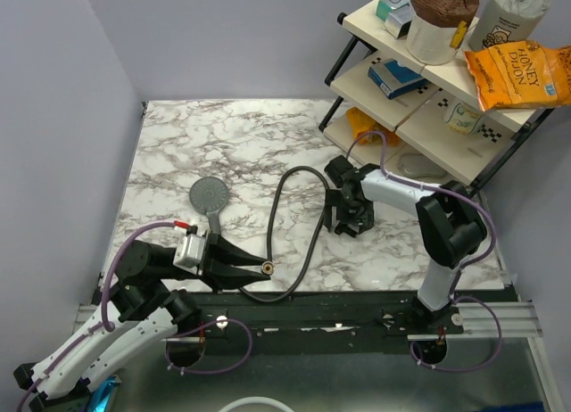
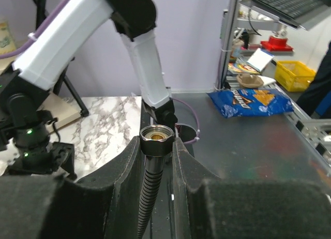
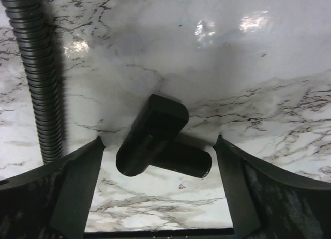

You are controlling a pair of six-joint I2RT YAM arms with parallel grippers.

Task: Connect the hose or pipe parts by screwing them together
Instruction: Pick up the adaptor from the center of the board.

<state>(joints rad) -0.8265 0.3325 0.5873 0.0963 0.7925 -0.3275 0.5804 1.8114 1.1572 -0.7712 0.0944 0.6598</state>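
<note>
I see marble-top tbl: dark grey shower head lying face up, L-centre; black ribbed hose looped to its R; small black T-fitting near hose.

Shower head handle tip under left end effector; hose top in full view.

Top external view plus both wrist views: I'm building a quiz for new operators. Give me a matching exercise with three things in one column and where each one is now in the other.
Things:
1. shower head
2. brass nut
3. black fitting

Places:
A. lying on the marble between the fingers of the open right gripper
B. held at the fingertips of the left gripper
C. face up on the marble table, in neither gripper

Pairs: 1-C, 2-B, 3-A
</note>
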